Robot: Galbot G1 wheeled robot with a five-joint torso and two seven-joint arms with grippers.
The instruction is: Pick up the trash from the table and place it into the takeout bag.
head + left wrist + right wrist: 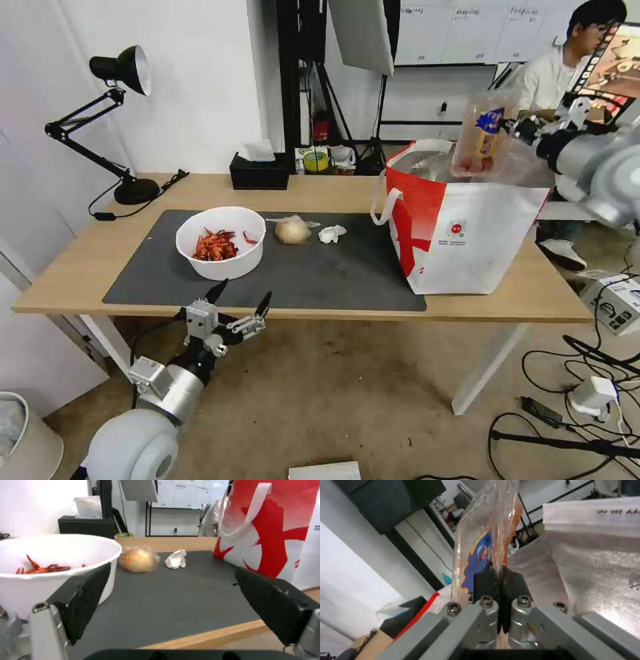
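Clear tray [485, 137] pinched in right hand [517, 127]

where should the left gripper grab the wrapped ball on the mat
Probably best from above, fingers closing across the round middle of the beige plastic-wrapped ball. It sits close between the white bowl and the crumpled tissue, so a side approach looks crowded. The left gripper hangs open before the table edge.

A black desk lamp [117, 120] stands at the far left bench corner, a black tissue box [259, 171] at the far edge.
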